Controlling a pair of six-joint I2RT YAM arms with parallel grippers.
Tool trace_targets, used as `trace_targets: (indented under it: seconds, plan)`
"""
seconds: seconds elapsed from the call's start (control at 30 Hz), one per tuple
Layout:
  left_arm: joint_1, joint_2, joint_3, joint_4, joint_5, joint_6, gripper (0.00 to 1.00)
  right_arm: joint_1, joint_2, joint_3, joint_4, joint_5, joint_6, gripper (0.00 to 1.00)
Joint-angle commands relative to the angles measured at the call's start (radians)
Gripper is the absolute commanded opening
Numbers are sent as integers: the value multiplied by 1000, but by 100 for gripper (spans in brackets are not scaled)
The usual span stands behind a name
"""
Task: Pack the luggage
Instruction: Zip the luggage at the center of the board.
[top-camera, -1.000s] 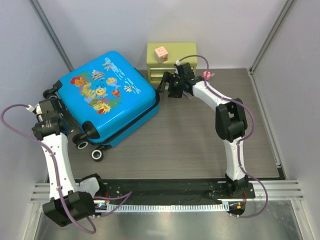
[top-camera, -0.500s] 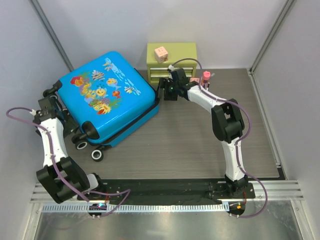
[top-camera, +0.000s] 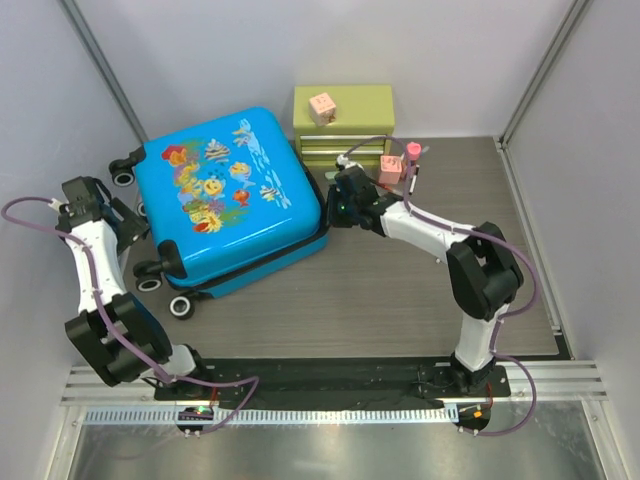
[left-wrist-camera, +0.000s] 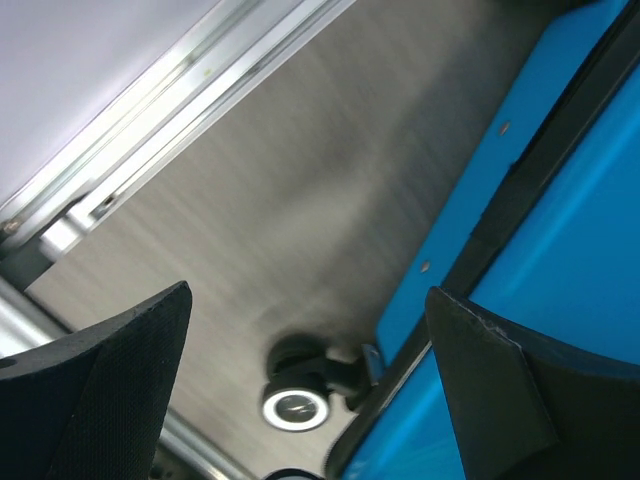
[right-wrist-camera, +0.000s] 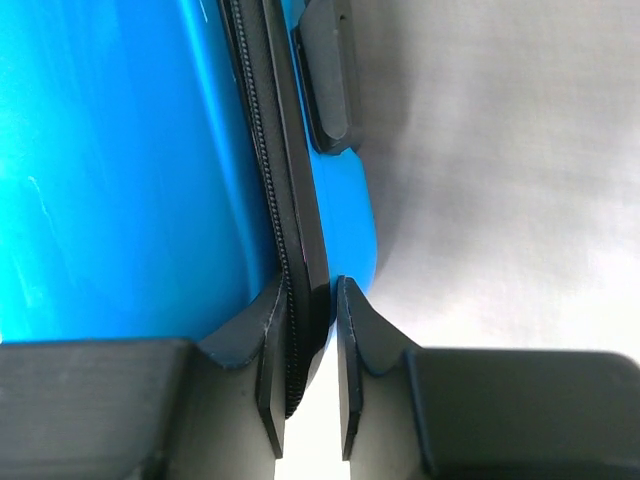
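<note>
The luggage (top-camera: 225, 200) lies closed on the worktop (top-camera: 400, 290), printed shell up, at the left rear just beside a green drawer chest (top-camera: 345, 115). The right tool (right-wrist-camera: 305, 300) is nipped together on the luggage's black zipper seam at its right edge. The left tool (left-wrist-camera: 308, 295) hangs with its fingers spread wide beside the wheeled end, above a black wheel (left-wrist-camera: 293, 405), gripping nothing.

Left arm folded at the frame's left edge, left gripper (left-wrist-camera: 308, 292) spread wide; right arm reaches centre, right gripper (right-wrist-camera: 312, 285) pinching the suitcase (right-wrist-camera: 120, 150) rim.
</note>
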Motion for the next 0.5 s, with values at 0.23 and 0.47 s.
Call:
trace_targets:
  seconds: [0.23, 0.47]
  plan:
    - [-27, 85, 112, 58, 157, -54, 100, 374, -172, -259, -111, -173, 239, 4]
    - [-29, 114, 175, 44, 147, -56, 100, 487, -251, -305, -91, -142, 288, 22]
